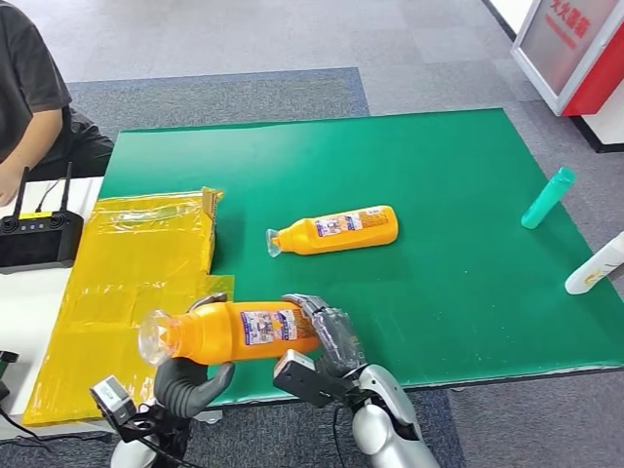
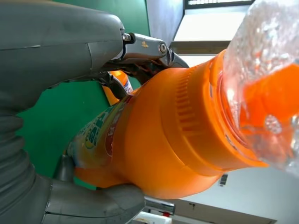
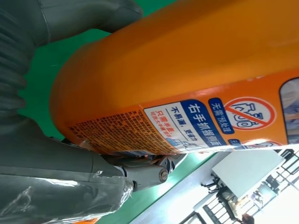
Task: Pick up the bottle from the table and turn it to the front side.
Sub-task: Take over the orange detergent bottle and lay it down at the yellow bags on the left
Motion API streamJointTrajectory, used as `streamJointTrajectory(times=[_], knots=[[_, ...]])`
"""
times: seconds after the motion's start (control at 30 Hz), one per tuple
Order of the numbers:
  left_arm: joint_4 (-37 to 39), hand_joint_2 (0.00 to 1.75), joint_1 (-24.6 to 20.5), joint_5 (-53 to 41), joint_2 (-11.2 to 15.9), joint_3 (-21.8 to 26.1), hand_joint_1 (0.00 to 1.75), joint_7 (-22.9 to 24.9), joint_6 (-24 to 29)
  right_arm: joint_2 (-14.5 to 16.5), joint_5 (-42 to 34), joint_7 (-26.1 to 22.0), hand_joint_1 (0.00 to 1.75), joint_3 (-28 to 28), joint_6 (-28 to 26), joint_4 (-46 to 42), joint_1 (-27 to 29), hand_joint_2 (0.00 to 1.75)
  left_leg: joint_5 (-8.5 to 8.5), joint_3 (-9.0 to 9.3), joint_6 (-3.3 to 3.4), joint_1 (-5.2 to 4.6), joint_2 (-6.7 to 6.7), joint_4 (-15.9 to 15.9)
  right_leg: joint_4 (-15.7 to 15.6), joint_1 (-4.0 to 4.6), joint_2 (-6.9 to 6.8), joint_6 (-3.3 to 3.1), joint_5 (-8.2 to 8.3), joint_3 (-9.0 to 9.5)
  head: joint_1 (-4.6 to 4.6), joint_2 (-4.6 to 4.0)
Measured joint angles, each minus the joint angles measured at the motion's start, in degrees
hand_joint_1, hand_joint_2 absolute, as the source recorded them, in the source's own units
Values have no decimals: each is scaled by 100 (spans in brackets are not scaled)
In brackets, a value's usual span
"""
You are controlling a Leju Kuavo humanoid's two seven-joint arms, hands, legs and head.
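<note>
Both robot hands hold bottle [image 1: 235, 331] sideways — clear cap pointing left.

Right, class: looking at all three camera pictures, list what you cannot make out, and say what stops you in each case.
- Held orange bottle: its base, head view, covered by the right hand.
- Its label text, head view: too small to read.
- Left hand: fingers behind the bottle, head view, hidden by the bottle.
- White bottle: cut off by the right edge, head view.
- Person: cut off by the left edge, head view.
</note>
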Motion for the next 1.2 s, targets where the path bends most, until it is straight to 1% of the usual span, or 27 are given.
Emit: streamJointTrajectory(times=[0.17,0.2,0.3,0.33,0.47,0.57,0.6,0.7,0.77,0.83,0.9,1.0,1.1,1.2], knots=[[-1,175,-14,-60,19,-20,175,0,105,-1,-11,0,175,-3,-8,-27,26,175,0,0,0,0,0,0,0,0,0,0,0,0,-1,0],[-1,175,-19,-70,22,-27,175,0,122,-2,-15,0,160,-5,-8,-36,33,175,0,0,0,0,0,0,0,0,0,0,0,0,-1,0],[-5,175,-26,-135,30,-61,175,0,245,-2,-36,3,29,-15,-9,-75,62,175,0,0,0,0,0,0,0,0,0,0,0,0,-1,0],[-25,175,-23,-199,30,-77,175,0,371,-3,-45,8,0,-22,-18,-92,74,175,0,0,0,0,0,0,0,0,0,0,0,0,-1,0],[-294,175,28,-556,46,-195,175,0,1169,-7,-72,32,0,-70,-104,-228,121,175,0,0,0,0,0,0,0,0,1,0,0,-1,0,0],[-571,175,77,-878,60,-250,175,0,1568,-10,-83,44,0,-105,-112,-365,156,175,0,0,0,0,0,0,0,0,0,0,0,-1,0,0],[-671,175,101,-1156,52,-252,175,0,1783,-11,-86,51,0,-123,-110,-415,176,175,0,0,0,0,0,0,0,0,0,0,0,-2,-1,0],[-1010,175,205,-2401,-54,-212,175,10,2566,-11,-84,86,0,-194,-78,-607,270,175,-1,-1,0,0,0,0,0,-1,0,0,0,-2,0,0],[-1238,175,268,-3046,-163,-140,175,36,2929,-11,-59,104,0,-234,-45,-742,345,175,-1,-1,0,0,0,0,0,-1,1,0,0,-2,1,0],[-1456,175,314,-3458,-255,-45,175,101,3233,-11,-29,116,0,-272,-22,-866,416,175,-1,-1,0,-1,0,0,0,-1,1,0,0,-2,1,0],[-1664,175,353,-3876,-309,50,175,255,3550,-13,2,136,0,-308,-4,-980,478,175,-1,-1,0,0,0,0,0,-1,0,0,0,-2,0,0],[-1958,175,406,-4798,-344,167,175,699,4086,-13,46,184,0,-367,11,-1144,567,175,-1,0,-1,0,0,0,0,0,1,0,0,-3,-1,0],[-2196,175,443,-5362,-362,241,175,1033,4373,-11,61,217,0,-425,19,-1278,646,175,0,0,-1,0,0,0,0,0,0,0,0,-2,0,0],[-2334,175,463,-5440,-372,286,175,1080,4397,-11,63,225,0,-466,20,-1350,692,175,0,0,-1,1,0,0,0,0,1,0,0,-1,1,0]])
